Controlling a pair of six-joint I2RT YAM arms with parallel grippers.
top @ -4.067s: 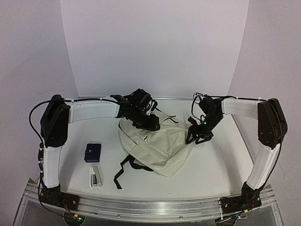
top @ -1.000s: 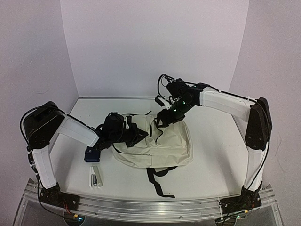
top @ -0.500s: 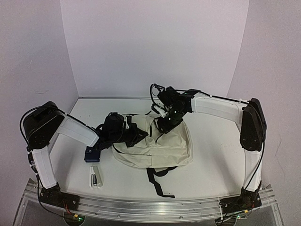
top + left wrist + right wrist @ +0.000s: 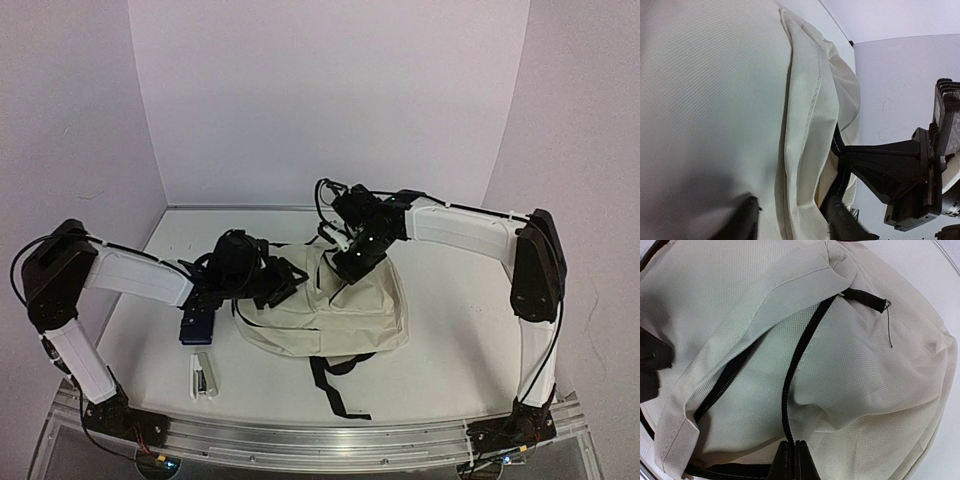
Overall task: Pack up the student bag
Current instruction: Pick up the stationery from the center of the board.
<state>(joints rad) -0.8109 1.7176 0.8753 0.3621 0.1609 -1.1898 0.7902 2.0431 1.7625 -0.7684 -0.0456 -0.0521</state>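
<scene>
Our right gripper (image 4: 342, 262) pinches the student bag (image 4: 350, 310) at its zipper. Our left gripper (image 4: 288, 282) gapes over its fabric. A blue pouch (image 4: 196, 326) and a stapler (image 4: 204, 375) lie beside it.

student bag (image 4: 715, 100): left wrist view, near cloth blurred, cut off by 3 edges.
blue item (image 4: 196, 326): far end under left arm (image 4: 140, 275); too small to identify.
right gripper (image 4: 792, 462): jaws cut by bottom edge; what they pinch unclear.

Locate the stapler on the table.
Top view: the stapler lies near-left on the table, just below the blue case in the picture and left of the student bag.
</scene>
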